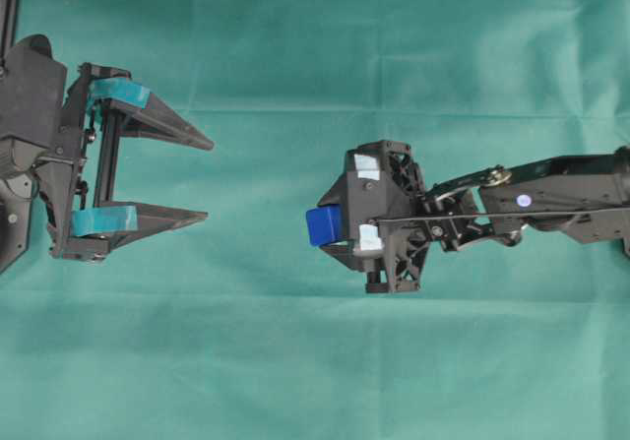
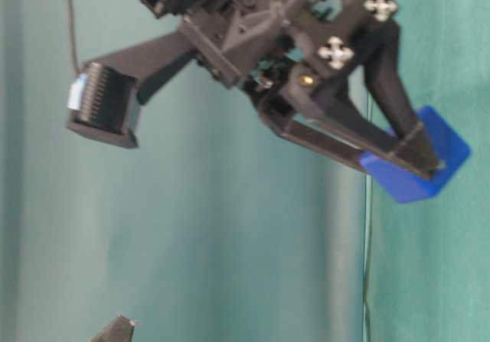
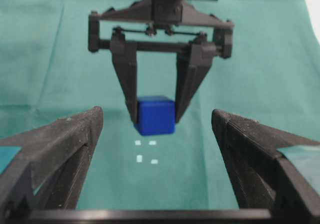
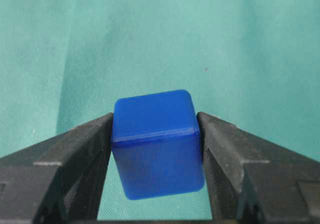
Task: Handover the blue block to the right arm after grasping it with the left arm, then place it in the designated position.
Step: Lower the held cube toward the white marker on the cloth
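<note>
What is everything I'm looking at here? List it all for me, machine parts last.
green cloth: one, teal-green, covering the whole surface.
blue block: one, bright blue, pinched between the right gripper's fingers, off the cloth.
white marks: four, tiny, in a square on the cloth just below the block in the left wrist view.
left gripper: one, black with teal tape bands, wide open and empty, at left.
right gripper: one, plain black with white stickers, shut on the block.
</note>
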`<state>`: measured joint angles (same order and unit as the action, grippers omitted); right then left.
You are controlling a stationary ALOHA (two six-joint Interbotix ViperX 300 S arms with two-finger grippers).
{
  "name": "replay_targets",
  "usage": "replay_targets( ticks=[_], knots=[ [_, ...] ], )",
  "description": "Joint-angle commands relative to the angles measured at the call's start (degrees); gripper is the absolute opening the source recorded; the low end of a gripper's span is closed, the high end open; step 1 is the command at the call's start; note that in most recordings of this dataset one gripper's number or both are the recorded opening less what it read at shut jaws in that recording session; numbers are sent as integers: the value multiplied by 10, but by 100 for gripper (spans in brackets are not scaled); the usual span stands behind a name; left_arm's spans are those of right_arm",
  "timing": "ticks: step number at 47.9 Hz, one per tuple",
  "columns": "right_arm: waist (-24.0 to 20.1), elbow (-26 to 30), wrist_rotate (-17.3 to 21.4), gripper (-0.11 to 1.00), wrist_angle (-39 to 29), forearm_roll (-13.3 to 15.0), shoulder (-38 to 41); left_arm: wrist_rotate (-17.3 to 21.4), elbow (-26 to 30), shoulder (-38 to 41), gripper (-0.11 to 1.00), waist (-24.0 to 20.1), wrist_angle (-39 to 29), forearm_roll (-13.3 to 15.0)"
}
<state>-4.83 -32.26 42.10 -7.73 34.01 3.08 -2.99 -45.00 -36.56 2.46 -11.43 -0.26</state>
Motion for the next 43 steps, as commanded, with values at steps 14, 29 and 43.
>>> replay_targets(
  ticks=[14,29,43],
  knots=[
    [29,23,12,56,36,-2,52,-1,6,-3,100,7,2,0],
    [33,28,12,56,69,-18,87,-1,7,-3,100,8,1,1],
    [33,30,12,56,73,-19,89,-1,7,-3,100,7,1,0]
  ],
)
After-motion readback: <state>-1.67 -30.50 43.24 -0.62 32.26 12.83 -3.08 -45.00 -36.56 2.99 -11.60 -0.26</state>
